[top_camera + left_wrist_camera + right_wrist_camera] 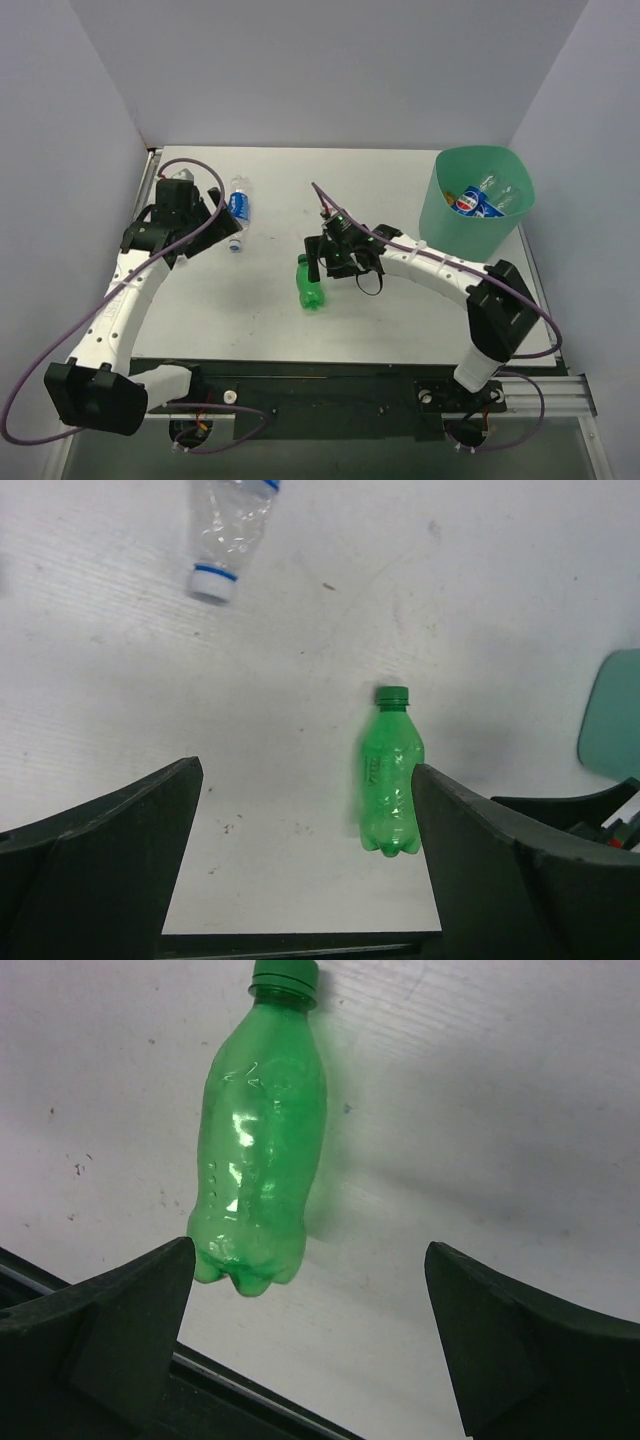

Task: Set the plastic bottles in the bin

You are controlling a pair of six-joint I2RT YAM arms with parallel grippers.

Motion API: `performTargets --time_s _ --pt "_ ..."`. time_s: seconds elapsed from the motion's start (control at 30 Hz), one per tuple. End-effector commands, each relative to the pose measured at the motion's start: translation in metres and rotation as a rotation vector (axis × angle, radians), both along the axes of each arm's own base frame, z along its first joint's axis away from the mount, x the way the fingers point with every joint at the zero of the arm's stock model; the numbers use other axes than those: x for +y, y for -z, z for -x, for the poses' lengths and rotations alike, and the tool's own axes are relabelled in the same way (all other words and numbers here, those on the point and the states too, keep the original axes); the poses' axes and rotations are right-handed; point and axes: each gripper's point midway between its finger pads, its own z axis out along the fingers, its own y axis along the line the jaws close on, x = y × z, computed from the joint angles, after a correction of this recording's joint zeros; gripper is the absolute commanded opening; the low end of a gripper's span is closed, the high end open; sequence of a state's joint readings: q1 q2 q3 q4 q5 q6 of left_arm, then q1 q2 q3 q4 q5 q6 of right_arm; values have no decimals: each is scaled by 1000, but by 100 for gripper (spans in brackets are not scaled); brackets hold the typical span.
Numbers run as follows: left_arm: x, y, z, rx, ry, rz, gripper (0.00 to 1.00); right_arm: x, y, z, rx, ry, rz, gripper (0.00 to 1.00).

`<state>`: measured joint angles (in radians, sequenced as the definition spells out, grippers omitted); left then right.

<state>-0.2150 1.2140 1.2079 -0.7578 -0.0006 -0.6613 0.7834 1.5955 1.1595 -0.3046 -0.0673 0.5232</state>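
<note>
Part of the job is done, by my reckoning. The mint-green bin at the upper right of the top view already holds a blue-labelled bottle and at least one clear one beside it, though I cannot count them exactly. At least three bottles are left on the desk. The green bottle lies on its side just left of centre, cap toward the top of the frame. The clear bottle with the blue label lies in the upper left.

My right claw hangs over the green bottle with its jaws spread wide and nothing between them. The bottle's base sits close to the left finger rather than centred, so I judge it needs a nudge across before it can close. My left claw is also spread and empty. It looks across at the green bottle, with the clear bottle's capped end at the top of its view.

For room, the stretch of desk between the green bottle and the bin looks bare. The bin stands in the far right corner close to the wall. A dark strip showing below the green bottle's base in the right wrist view looks like the desk's near edge. The clear bottle lies near the left wall.
</note>
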Motion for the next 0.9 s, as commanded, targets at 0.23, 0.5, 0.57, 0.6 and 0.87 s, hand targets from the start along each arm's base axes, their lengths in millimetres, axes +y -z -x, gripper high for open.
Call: performTargets --time_s 0.23,0.5,0.57,0.6,0.87 --pt "39 37 44 124 -43 0 97 71 47 -9 122 -103 -55 82" --pt "38 45 46 142 -20 13 97 32 18 -28 12 -63 24 32" --pt "36 47 47 137 -15 29 97 5 -19 -50 -68 -8 4 31" --pt "34 46 46 129 -10 39 97 -17 -33 -63 -86 49 2 31" --pt "18 54 46 125 38 124 97 -171 -219 -133 -507 425 -31 33"
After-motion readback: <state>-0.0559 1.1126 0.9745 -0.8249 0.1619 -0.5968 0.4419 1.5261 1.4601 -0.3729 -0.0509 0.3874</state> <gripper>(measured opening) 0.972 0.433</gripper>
